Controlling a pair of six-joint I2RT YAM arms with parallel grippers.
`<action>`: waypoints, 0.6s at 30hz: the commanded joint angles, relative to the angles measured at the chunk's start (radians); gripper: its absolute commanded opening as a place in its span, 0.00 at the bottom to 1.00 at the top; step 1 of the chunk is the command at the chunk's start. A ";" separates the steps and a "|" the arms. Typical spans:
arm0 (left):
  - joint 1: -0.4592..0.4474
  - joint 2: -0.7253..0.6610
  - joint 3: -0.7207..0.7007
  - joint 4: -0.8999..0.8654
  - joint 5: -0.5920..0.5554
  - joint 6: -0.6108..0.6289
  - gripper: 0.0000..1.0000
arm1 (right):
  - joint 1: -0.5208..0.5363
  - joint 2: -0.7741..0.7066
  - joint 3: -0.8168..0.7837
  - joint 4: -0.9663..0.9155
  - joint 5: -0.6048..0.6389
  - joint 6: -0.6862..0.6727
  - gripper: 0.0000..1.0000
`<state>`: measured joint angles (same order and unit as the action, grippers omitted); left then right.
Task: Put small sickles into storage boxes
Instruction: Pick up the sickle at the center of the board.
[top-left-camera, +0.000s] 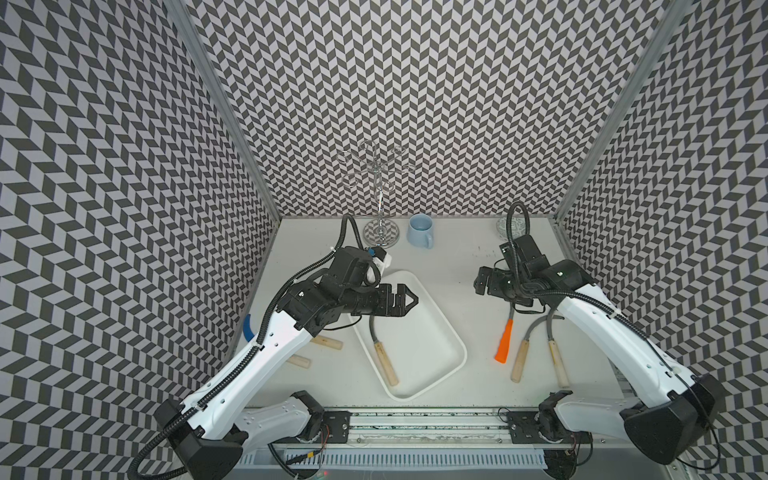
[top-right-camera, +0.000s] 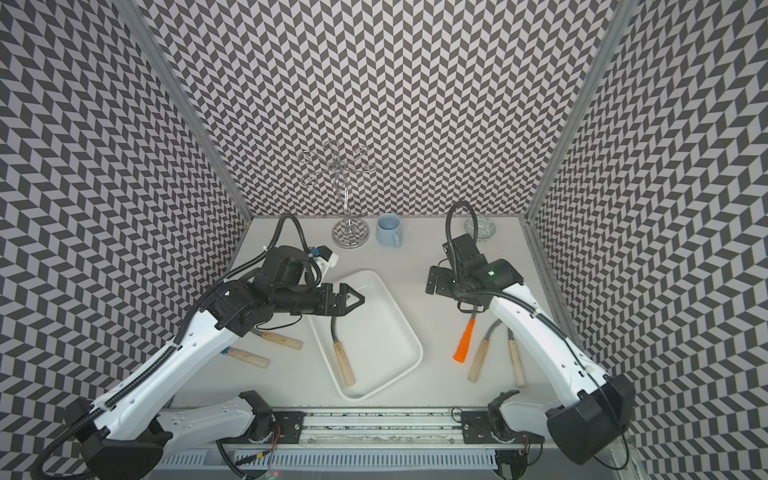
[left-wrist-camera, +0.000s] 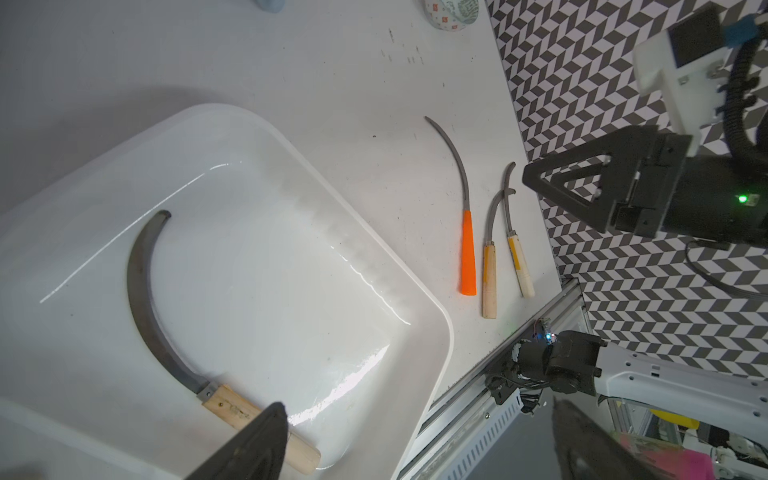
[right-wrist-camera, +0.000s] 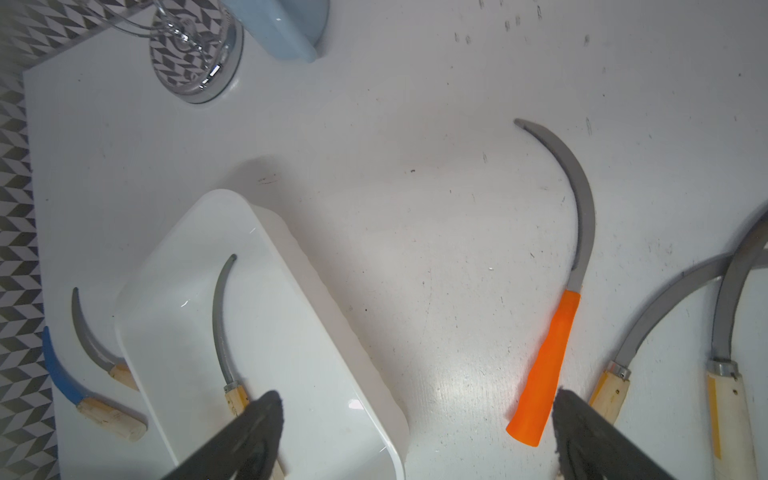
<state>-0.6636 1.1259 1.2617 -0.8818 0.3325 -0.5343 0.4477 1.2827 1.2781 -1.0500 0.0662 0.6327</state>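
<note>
Leaving left sickles (top-left-camera: 328, 343) on table (top-left-camera: 449, 266) just beside tray (top-left-camera: 455, 340) | hanging left gripper (top-left-camera: 410, 297) wide open and empty over tray with tray sickle (top-left-camera: 384, 365) inside | hovering right gripper (top-left-camera: 481, 283) wide open and empty above orange sickle (top-left-camera: 504, 345), near right pair (top-left-camera: 520, 361) | likely starting second pick | next: going lower, pinching orange handle only

Beyond the left gripper (top-left-camera: 406, 297) stood a chrome wire stand (top-left-camera: 380, 235) and a light blue mug (top-left-camera: 419, 235); beyond the right gripper (top-left-camera: 482, 285), a small green-patterned bowl (top-right-camera: 484, 230).
</note>
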 joint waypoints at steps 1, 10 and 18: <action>-0.007 -0.011 0.028 -0.030 0.013 0.103 1.00 | -0.020 0.013 -0.016 -0.038 0.033 0.067 1.00; -0.007 -0.077 -0.044 0.045 0.047 0.089 0.99 | -0.046 0.002 -0.066 -0.038 0.010 0.120 1.00; -0.005 -0.059 -0.021 0.038 0.021 0.108 1.00 | -0.109 0.015 -0.142 -0.011 -0.015 0.112 0.97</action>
<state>-0.6662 1.0672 1.2205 -0.8646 0.3630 -0.4511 0.3611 1.2930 1.1423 -1.0775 0.0574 0.7311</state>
